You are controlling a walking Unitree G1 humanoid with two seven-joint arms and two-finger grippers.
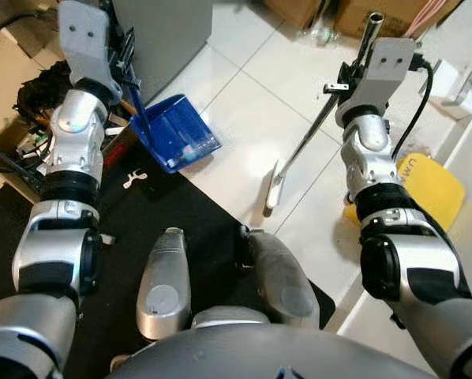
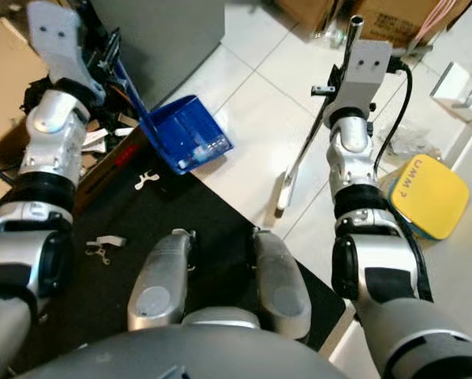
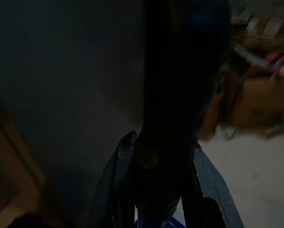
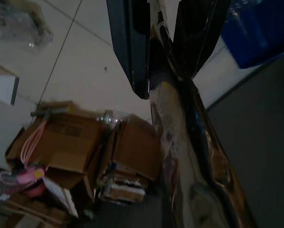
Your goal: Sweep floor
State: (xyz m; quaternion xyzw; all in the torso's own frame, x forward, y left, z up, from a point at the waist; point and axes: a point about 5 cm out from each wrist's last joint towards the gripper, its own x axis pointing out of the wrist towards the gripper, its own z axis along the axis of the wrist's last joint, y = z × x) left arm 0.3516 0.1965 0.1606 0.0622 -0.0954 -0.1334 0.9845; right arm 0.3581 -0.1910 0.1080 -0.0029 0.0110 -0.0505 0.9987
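Mid-task: left gripper [image 3: 156,190] clamped on blue dustpan [image 1: 177,130] handle at ten o'clock, scraps seemingly inside; right gripper [image 4: 163,71] clamped on broom [image 1: 299,154] at one o'clock; white debris [image 2: 147,181] left on black mat [image 1: 173,213].

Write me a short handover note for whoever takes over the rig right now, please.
Left tool: shut on the dustpan handle; pan mouth hangs just above the white tile at the black mat edge.
Right tool: shut on the broom pole; its head touches the tile right of the pan.
Done: a little debris lies in the pan.
Left: white scraps lie on the mat; sweep them in.
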